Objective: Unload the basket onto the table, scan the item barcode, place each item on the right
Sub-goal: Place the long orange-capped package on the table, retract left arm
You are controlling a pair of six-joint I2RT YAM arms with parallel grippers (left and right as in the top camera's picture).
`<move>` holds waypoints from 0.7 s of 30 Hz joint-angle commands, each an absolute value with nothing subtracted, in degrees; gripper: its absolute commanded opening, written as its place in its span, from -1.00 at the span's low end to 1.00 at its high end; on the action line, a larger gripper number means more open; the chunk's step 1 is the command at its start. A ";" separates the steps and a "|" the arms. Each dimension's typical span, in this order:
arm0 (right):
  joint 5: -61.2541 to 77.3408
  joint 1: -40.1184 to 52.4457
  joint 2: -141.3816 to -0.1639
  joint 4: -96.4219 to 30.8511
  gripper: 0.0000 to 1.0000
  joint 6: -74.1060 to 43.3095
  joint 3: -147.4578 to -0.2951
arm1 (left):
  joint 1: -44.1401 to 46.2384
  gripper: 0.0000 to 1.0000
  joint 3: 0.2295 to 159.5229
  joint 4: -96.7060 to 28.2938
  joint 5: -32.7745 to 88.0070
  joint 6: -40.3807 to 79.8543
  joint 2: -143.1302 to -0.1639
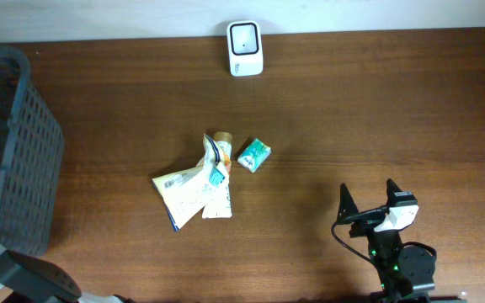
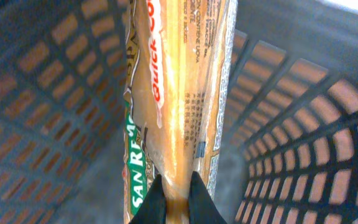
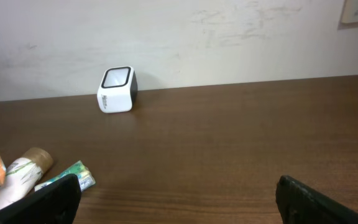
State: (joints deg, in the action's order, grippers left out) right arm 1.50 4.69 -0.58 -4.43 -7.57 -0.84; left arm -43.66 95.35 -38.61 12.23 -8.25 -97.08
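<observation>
My left gripper [image 2: 179,200] is shut on the end of a long orange and green pasta packet [image 2: 185,93], the item, inside the dark basket [image 2: 303,124]. The packet runs away from the fingers above the basket floor. I can make out no barcode on its visible face. The white scanner [image 1: 245,48] stands at the table's far edge, also in the right wrist view as the scanner [image 3: 117,90]. My right gripper [image 1: 367,189] hovers open near the front right, and the right gripper [image 3: 176,190] has nothing between its fingers.
The grey basket [image 1: 23,151] occupies the left side of the table. Mid-table lie a cream pouch [image 1: 179,189], a tube [image 1: 217,181] and a small green packet [image 1: 254,155]. The packet [image 3: 67,176] and tube [image 3: 20,174] lie left of the right gripper.
</observation>
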 commanded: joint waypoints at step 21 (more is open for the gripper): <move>1.21 4.47 -0.19 -4.47 0.97 -7.77 -0.32 | -1.91 -1.00 96.55 -68.49 6.48 -1.23 -92.88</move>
